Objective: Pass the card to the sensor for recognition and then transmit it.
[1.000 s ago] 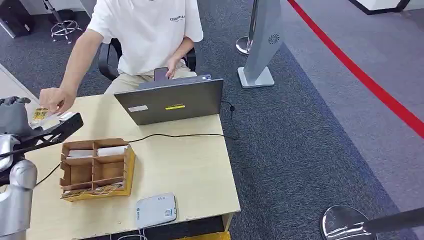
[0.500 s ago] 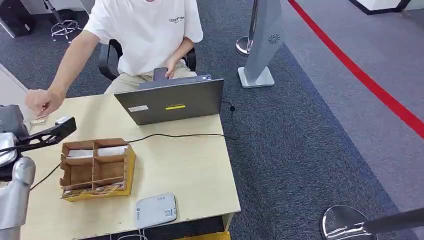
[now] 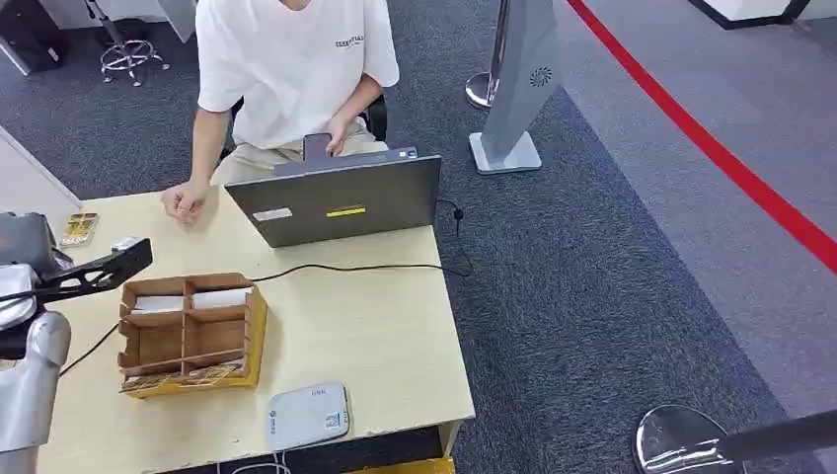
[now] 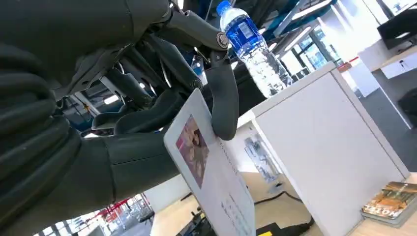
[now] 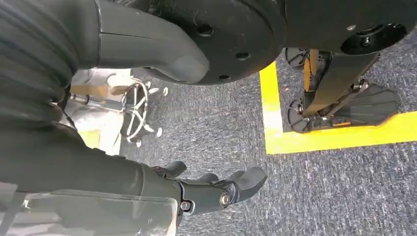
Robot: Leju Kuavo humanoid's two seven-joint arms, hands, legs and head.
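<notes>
Card (image 4: 209,172) pinched in left hand (image 4: 162,105): thumb under it, dark fingers (image 4: 223,98) curled over its top edge. White face with a small printed picture near the gripped end, tilted at a slant to the camera. In head view the left hand (image 3: 59,272) sits at the table's left edge, just beside the cardboard divider box (image 3: 192,331). White sensor (image 3: 309,415) lies flat at the near edge of the table (image 3: 375,336), well apart from the hand. Right hand (image 5: 216,189) hangs over grey carpet, fingers loosely curled, nothing in it. Person in white shirt (image 3: 291,59) seated behind the laptop (image 3: 336,197), one hand (image 3: 185,200) resting on the table. A second card (image 3: 79,227) lies flat on the table's far left. Water bottle (image 4: 255,49) stands on a white partition (image 4: 324,147).
</notes>
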